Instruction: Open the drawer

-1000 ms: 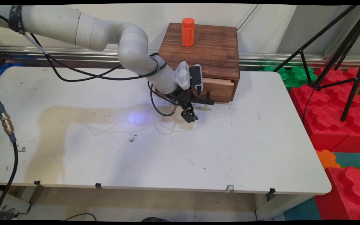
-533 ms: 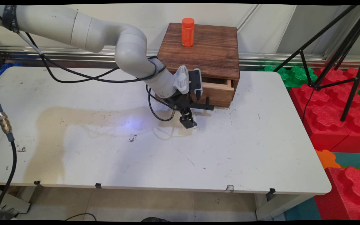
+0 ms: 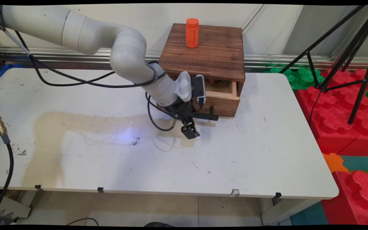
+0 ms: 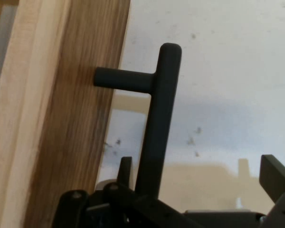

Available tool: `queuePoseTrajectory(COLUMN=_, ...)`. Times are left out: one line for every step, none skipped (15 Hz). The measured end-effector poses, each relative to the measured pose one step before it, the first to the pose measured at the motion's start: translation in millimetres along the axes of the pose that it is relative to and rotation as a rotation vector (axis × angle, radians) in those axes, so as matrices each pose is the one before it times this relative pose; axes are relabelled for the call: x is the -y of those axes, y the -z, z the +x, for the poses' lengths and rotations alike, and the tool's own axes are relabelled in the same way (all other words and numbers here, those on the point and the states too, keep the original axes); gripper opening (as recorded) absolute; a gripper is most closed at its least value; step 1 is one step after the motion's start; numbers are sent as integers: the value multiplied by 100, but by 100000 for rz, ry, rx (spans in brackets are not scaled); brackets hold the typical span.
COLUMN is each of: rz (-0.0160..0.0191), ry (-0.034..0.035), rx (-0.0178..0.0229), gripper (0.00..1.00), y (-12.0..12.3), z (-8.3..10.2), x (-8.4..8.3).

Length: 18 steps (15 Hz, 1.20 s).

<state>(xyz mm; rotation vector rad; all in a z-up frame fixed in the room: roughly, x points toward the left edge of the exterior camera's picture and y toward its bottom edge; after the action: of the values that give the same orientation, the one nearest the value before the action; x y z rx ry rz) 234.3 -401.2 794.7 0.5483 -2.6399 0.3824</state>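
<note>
One black handle bar (image 4: 157, 123) runs toward 12 o'clock past the spread fingers (image 4: 275, 173) of the gripper (image 3: 193, 125), its drawer (image 3: 222, 103) at 9 o'clock.

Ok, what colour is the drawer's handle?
Black, a T-shaped drawer handle, clearest in the hand view.

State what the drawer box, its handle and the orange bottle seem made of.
Drawer box: dark-stained wood, matte, grain lines visible; the drawer front is paler wood.
Handle: smooth matte black, plastic or painted metal, unclear which.
Orange bottle: likely plastic, uniform colour, slight sheen.
</note>
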Motion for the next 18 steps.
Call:
queuePoseTrajectory(rz=-340, ry=149, rx=12, gripper=100, y=148, z=-30, x=-229)
queuePoseTrajectory(rz=-466, ry=202, rx=50, gripper=100, y=232, z=-85, x=-351)
queuePoseTrajectory(rz=-304, ry=97, rx=19, gripper=100, y=149, z=-47, x=-234)
queuePoseTrajectory(rz=-503, ry=152, rx=104, gripper=100, y=234, z=-78, x=-378)
queuePoseTrajectory(rz=-318, ry=66, rx=81, gripper=100, y=154, z=-64, x=-248)
queuePoseTrajectory(rz=-460, ry=173, rx=159, gripper=100, y=223, z=-130, x=-376)
queuePoseTrajectory(rz=-305, ry=96, rx=101, gripper=100, y=137, z=-82, x=-242)
queuePoseTrajectory(rz=-458, ry=93, rx=138, gripper=100, y=203, z=-129, x=-370)
queuePoseTrajectory(rz=-271, ry=63, rx=86, gripper=100, y=123, z=-78, x=-231)
queuePoseTrajectory(rz=-394, ry=20, rx=170, gripper=100, y=178, z=-112, x=-354)
queuePoseTrajectory(rz=-261, ry=80, rx=125, gripper=100, y=107, z=-72, x=-225)
queuePoseTrajectory(rz=-345, ry=88, rx=208, gripper=100, y=153, z=-114, x=-336)
queuePoseTrajectory(rz=-403, ry=188, rx=217, gripper=100, y=165, z=-121, x=-390)
queuePoseTrajectory(rz=-383, ry=216, rx=211, gripper=100, y=147, z=-69, x=-406)
queuePoseTrajectory(rz=-342, ry=221, rx=198, gripper=100, y=120, z=-80, x=-359)
queuePoseTrajectory(rz=-225, ry=122, rx=94, gripper=100, y=70, z=-38, x=-226)
queuePoseTrajectory(rz=-379, ry=164, rx=154, gripper=100, y=93, z=-36, x=-347)
queuePoseTrajectory(rz=-260, ry=159, rx=55, gripper=100, y=63, z=-29, x=-221)
